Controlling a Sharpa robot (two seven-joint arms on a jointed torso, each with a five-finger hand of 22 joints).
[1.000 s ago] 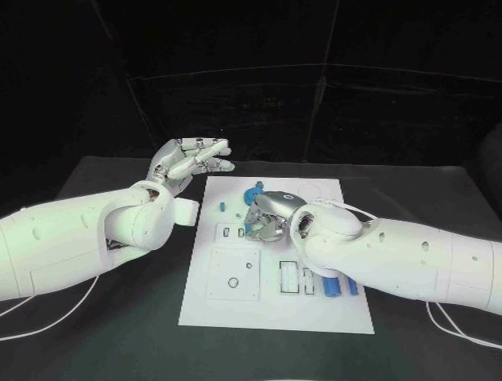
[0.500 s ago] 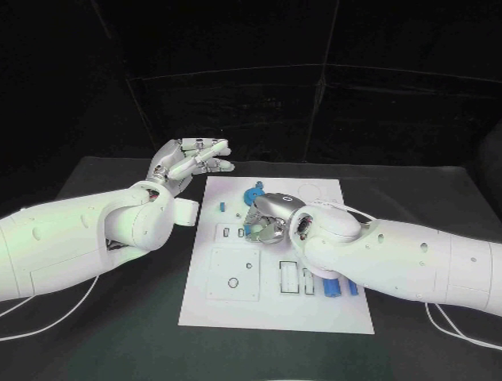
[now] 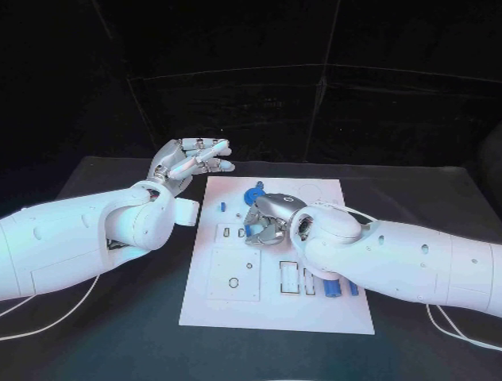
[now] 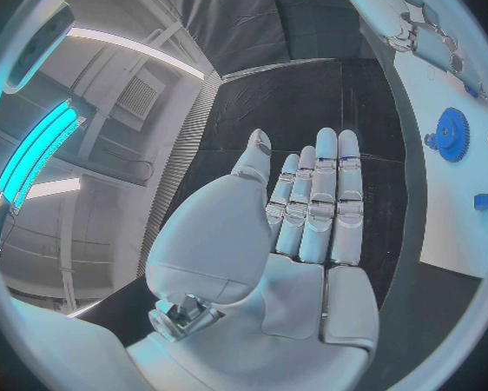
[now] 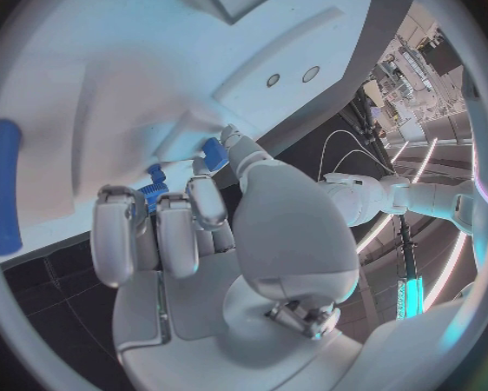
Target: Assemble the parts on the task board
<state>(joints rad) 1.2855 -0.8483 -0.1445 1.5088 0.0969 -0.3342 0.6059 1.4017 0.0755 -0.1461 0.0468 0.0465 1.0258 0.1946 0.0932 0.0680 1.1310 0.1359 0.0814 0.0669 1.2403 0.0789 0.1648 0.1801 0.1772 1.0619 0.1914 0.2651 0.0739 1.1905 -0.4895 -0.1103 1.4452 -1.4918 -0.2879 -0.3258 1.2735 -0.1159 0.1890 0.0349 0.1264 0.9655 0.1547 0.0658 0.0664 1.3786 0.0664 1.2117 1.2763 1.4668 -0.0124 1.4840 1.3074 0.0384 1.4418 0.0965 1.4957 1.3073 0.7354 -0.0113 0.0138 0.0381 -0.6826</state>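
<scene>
- Our right robot hand is down over the middle of the task board, fingers curled in toward the plate.
- In the right wrist view this robot hand has its fingertips bent around a small blue part close against the board; we cannot tell whether the part is actually gripped.
- Our left robot hand hangs raised off the board's far left corner, fingers straight and close together, holding nothing.
- In the left wrist view that palm lies flat and bare, with the board's edge beside it.
- A blue gear stands near the far end of the board, just beyond our right robot hand.
- A small blue peg stands left of the gear.
- Blue cylinders lie at the near right, partly under our right arm.
- The board rests on the dark surface.
</scene>
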